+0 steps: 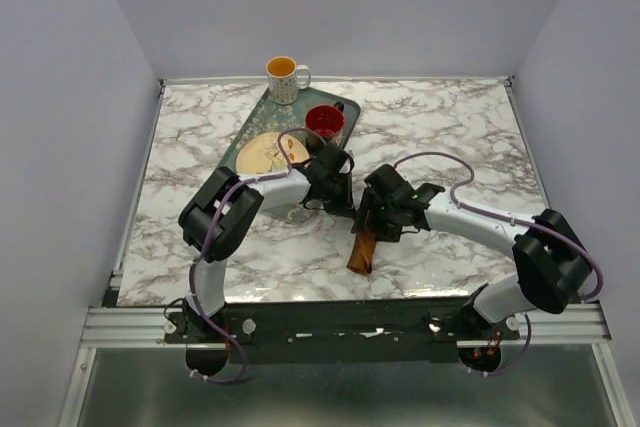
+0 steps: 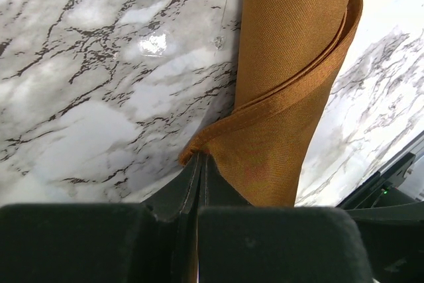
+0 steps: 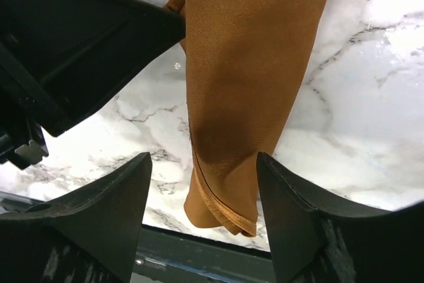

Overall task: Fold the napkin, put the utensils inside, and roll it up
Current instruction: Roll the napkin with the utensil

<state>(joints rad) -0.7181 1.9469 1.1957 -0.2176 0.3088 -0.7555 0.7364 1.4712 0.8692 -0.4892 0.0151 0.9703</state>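
Observation:
The rust-brown napkin lies as a long narrow roll on the marble table, one end close to the front edge. In the left wrist view my left gripper is shut, pinching a hemmed corner of the napkin between its fingertips. My right gripper is open and straddles the napkin, a finger on each side with a gap to the cloth. From above, the two grippers meet over the roll's far end, the left gripper beside the right gripper. The utensils do not show in any view.
A dark green tray at the back left holds a plate and a red cup. A white and yellow mug stands on its back corner. The table's front edge and metal rail run just past the napkin's near end.

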